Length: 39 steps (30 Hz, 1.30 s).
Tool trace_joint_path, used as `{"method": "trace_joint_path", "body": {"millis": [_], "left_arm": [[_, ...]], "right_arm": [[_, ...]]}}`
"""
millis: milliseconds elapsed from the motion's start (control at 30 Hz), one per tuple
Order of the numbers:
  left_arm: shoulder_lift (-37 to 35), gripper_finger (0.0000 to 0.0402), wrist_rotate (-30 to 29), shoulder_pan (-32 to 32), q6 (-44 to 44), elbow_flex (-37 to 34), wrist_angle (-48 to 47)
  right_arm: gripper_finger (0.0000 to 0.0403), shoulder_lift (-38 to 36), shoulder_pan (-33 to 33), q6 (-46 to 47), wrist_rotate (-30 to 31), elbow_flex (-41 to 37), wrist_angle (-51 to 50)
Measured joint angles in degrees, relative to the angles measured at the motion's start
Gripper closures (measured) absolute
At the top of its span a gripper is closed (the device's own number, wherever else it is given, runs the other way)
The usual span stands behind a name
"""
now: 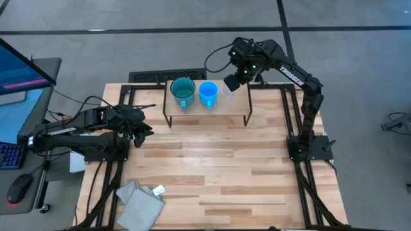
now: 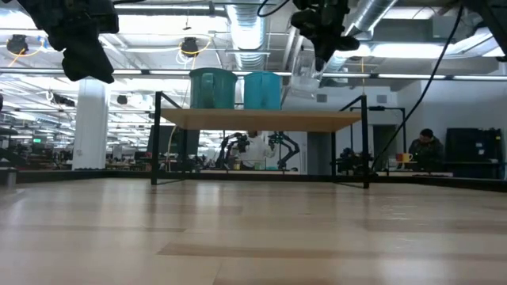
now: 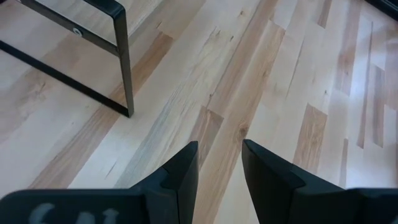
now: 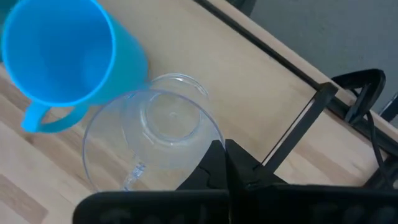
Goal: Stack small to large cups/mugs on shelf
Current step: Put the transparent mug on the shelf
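My right pincer (image 4: 225, 163), closed on the rim of the clear cup (image 4: 155, 140), holds it above the shelf (image 1: 239, 106), at 3 o'clock of the blue mug (image 1: 207, 93).

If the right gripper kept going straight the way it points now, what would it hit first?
Probably the shelf top, met by the clear cup: the shut right gripper points down, holding the cup by its rim, beside the blue mug. Depth is uncertain.

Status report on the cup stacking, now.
Right gripper shut on the clear cup's rim, above the shelf. Left gripper open, empty, over the table. Teal mug, blue mug side by side. Nothing blocking.
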Motion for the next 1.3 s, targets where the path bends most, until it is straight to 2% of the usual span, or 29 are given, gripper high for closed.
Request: {"method": "trace_joint_path", "body": {"millis": [1000, 1300], "left_arm": [[0.0, 0.0288, 0.0, 0.0, 0.5, 0.0, -0.4], [0.0, 0.0288, 0.0, 0.0, 0.5, 0.0, -0.4]], "right_arm": [[0.0403, 0.0, -0.6, 2.8, -1.6, -1.5, 0.0], [0.0403, -0.2, -0.6, 1.2, -1.7, -8.1, -0.1]]}}
